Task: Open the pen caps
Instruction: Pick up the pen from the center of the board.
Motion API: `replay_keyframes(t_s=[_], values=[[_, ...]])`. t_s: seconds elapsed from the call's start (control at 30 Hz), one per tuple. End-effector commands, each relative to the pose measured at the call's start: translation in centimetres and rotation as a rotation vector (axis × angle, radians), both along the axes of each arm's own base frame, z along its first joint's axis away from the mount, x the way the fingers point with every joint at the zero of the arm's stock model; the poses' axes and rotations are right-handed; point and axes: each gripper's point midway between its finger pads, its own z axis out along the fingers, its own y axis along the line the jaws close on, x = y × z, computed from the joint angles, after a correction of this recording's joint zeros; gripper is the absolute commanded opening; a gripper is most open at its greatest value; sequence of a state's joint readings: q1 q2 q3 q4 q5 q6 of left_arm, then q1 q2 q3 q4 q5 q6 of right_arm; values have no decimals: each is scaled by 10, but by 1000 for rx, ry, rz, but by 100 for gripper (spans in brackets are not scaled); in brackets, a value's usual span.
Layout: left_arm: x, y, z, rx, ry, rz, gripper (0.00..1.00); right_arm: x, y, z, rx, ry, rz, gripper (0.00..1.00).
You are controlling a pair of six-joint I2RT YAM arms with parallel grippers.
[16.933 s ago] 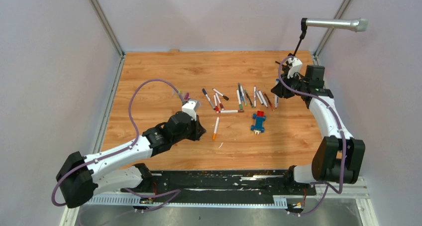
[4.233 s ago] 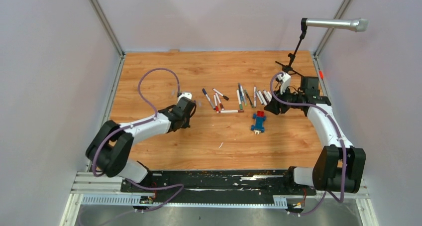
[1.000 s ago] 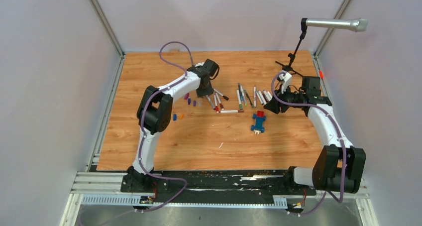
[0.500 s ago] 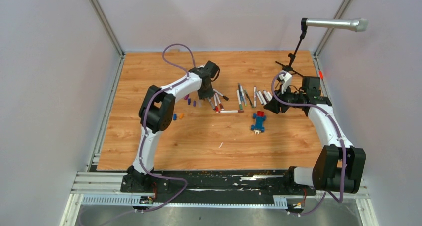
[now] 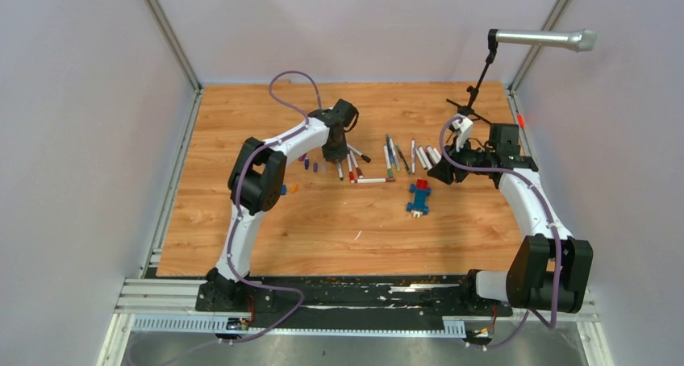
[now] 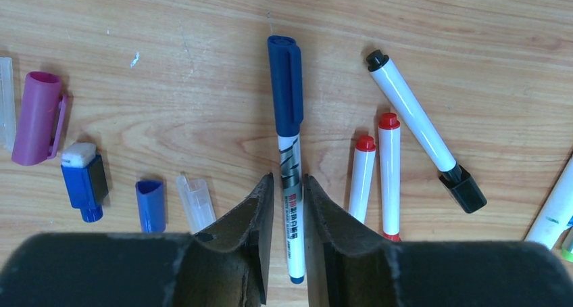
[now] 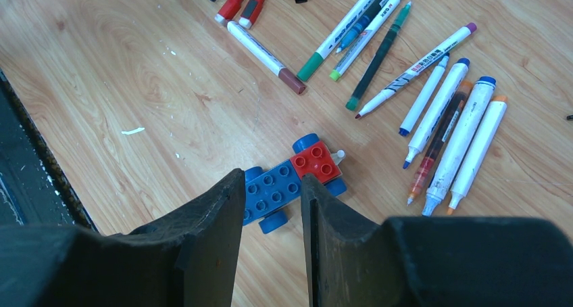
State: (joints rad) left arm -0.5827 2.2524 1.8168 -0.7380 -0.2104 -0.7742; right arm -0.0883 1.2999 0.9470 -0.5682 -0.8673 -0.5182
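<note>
Left gripper (image 6: 288,185) is straddling a marker (image 6: 290,165) below its blue cap (image 6: 286,84), fingers narrow; cannot tell if gripping. Right gripper (image 7: 271,178) is hanging over a brick car (image 7: 315,161), fingers slightly parted, empty.

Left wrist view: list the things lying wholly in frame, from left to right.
purple cap → blue piece with a white end → small blue cap → clear cap → blue-capped pen → red-tipped pen → second red-tipped pen → white pen with black ends
</note>
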Motion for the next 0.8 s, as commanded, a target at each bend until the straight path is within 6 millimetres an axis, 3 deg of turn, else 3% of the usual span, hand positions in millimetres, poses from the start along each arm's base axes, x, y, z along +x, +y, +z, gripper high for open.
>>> replay_keyframes(t_s=[0.0, 0.17, 0.27, 0.53, 0.63, 0.77], values=[[-2, -4, -7, 10, 25, -41, 26, 0, 3, 14, 15, -64, 29, 37], [-4, -5, -5, 7, 27, -69, 13, -1, 3, 16, 17, -68, 32, 37], [0, -2, 8, 16, -13, -84, 0, -3, 5, 19, 29, -75, 37, 37], [6, -2, 88, -75, -230, -134, 0, -12, 13, 29, 82, -96, 85, 37], [-6, -6, 115, -174, -318, -174, 0, -22, 22, 35, 128, -106, 143, 37], [-39, -16, 144, -367, -427, -267, 0, -37, 34, 45, 204, -129, 218, 42]])
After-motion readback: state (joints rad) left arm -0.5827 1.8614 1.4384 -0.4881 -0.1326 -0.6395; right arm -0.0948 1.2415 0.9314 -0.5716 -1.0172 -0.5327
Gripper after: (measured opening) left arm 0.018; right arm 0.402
